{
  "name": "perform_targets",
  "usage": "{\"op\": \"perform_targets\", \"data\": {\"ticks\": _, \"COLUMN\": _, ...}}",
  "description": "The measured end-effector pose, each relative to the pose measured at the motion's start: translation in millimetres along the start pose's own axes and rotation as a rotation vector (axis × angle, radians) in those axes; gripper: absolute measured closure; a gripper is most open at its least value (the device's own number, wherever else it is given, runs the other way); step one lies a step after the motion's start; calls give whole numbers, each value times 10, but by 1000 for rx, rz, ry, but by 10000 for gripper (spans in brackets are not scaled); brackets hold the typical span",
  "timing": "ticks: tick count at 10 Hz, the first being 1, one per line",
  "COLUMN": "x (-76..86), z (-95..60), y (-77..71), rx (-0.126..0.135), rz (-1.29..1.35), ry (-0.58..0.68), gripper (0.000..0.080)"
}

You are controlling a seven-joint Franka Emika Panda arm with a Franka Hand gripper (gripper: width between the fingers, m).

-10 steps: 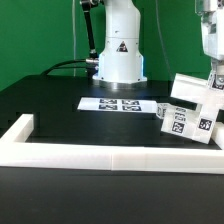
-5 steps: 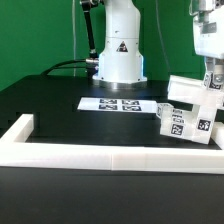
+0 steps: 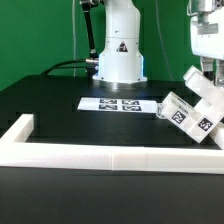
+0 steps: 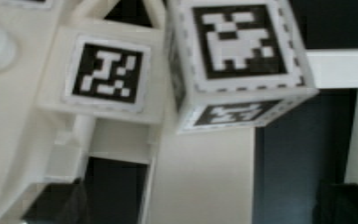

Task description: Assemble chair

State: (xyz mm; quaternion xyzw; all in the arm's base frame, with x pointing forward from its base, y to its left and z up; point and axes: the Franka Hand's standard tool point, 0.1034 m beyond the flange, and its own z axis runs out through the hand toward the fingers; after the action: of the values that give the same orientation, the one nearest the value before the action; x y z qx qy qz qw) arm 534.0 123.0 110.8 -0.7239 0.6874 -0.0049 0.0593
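Observation:
The chair (image 3: 188, 113) is a chunky white block of joined parts with black-and-white tags. It sits at the exterior view's right, tilted, with one end lifted off the black table. My gripper (image 3: 208, 72) comes down from above onto its upper far end and is wide open. The fingertips are hard to make out. In the wrist view two tagged blocks (image 4: 243, 60) (image 4: 108, 75) fill the picture close up. A plain white slab (image 4: 202, 150) of the chair runs between my gripper's (image 4: 202, 205) jaws.
The marker board (image 3: 120, 103) lies flat mid-table, just left of the chair. A long white border rail (image 3: 100, 158) runs along the table's front and turns back at the left (image 3: 20, 130). The robot's white base (image 3: 120, 55) stands behind.
The chair has tipped from a slight tilt to a clear tilt, its right end raised. My gripper has shifted slightly with it.

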Motion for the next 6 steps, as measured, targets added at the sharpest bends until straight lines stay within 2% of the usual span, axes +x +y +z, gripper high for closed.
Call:
{"op": "perform_targets", "data": {"ticks": 4, "x": 3, "z": -57, "y": -27, "rx": 9, "rz": -6, "ry": -5, "gripper": 151}}
{"op": "perform_targets", "data": {"ticks": 6, "x": -101, "z": -216, "y": -13, "rx": 25, "rz": -5, "ry": -30, "gripper": 151}}
